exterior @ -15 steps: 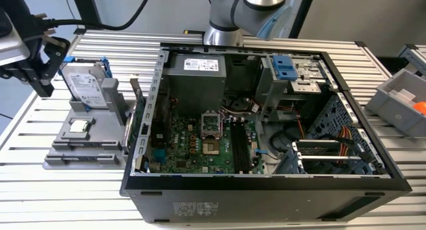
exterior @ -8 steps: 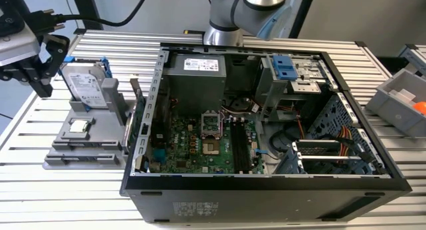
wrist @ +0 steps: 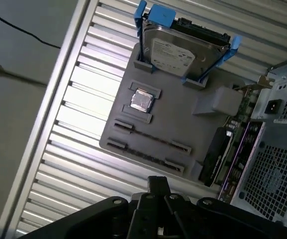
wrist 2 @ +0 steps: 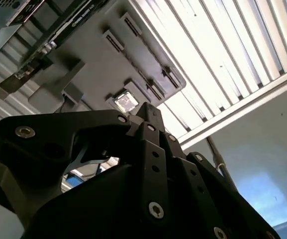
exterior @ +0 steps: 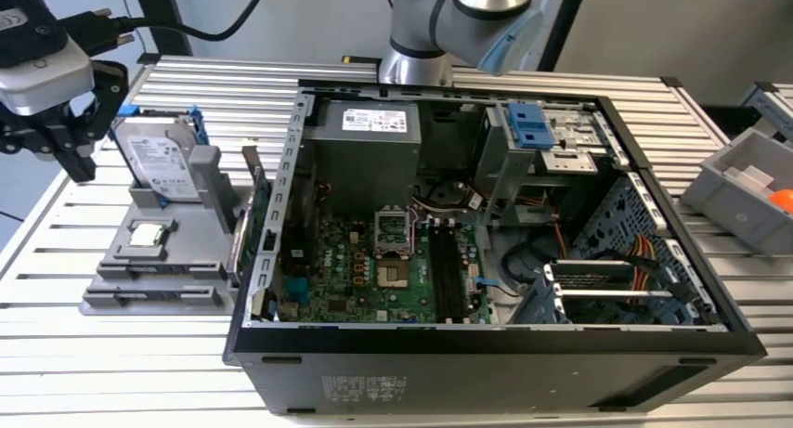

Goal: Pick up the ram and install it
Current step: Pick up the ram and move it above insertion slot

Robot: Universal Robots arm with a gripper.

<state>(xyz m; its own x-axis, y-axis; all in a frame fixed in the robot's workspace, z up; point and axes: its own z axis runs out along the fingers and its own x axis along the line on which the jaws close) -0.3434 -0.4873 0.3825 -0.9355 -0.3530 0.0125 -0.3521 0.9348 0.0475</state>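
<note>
Labels, white and printed, sit on the hard drive, on the power supply and on the outer panel of the open computer case.

The exterior view takes in the case's inside. It shows the green motherboard, its black memory slots, and a grey bin by the bench edge on the exterior view's right.

The first wrist view looks down on a grey tray that lies between the case and the bench edge on the exterior view's left. On the tray the hard drive stands tilted in a blue frame. A square chip lies near the tray's middle, and a dark expansion card stands along the side nearest the case. Two long ram holders lie side by side along the tray. The second wrist view catches the chip and the holders' end clips from low down.

The pincer hangs above the bench near that left edge, just beside the hard drive and touching nothing. In both wrist views its jaws look drawn together with nothing between them.

The ram I cannot pick out for certain. The holders show only thin dark lines between their clips, and I cannot tell whether a stick stands in the memory slots. The holders are near the pincer, and the slots are well apart from it inside the case.
</note>
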